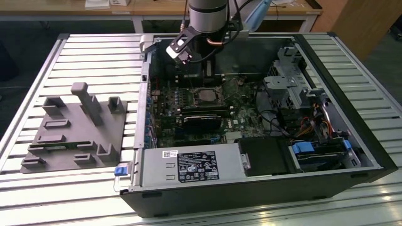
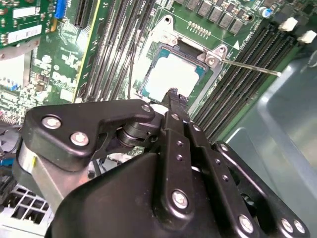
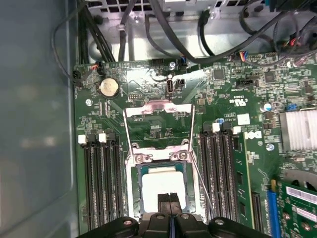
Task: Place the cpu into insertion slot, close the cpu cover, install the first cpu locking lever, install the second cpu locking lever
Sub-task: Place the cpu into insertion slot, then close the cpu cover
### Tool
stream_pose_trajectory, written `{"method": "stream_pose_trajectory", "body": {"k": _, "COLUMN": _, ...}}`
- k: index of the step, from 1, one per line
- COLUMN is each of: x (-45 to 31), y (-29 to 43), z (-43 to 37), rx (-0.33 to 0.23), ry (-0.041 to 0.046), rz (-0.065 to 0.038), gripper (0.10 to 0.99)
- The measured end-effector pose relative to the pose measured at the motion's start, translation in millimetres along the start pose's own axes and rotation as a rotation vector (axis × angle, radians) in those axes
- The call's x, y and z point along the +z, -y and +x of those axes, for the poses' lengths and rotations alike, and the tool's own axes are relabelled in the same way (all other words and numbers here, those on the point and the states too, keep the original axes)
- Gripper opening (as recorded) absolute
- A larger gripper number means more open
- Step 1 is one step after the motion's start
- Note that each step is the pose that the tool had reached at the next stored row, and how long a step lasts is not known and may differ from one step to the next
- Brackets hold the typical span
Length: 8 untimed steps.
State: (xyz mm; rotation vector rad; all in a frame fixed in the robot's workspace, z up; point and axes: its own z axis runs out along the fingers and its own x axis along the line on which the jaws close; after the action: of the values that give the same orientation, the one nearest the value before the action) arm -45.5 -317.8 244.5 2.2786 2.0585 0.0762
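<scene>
The pincer (image 3: 169, 202), pinched shut on nothing, hovers just over the cpu (image 3: 159, 186) lying in the insertion slot (image 3: 132, 191) beneath its tips, so the cpu cover (image 3: 158, 105), open beyond them, is, I judge, best swung down by its far bar, sparing the chip's face.

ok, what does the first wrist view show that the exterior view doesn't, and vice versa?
First wrist view: round silver coin cell, and the thin silver cpu cover frame swung open. Exterior view: grey moulded fixture tray on the slatted metal table, and a silver box with a black label. Both: the small flat grey cpu seated in the silver-rimmed insertion slot.
</scene>
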Motion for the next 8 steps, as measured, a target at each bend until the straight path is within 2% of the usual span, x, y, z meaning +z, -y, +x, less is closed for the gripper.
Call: {"method": "stream_pose_trajectory", "body": {"k": 8, "x": -2.5, "y": -0.2, "z": 0.0, "rx": 0.0, "ry": 0.0, "rz": 0.0, "gripper": 0.106}}
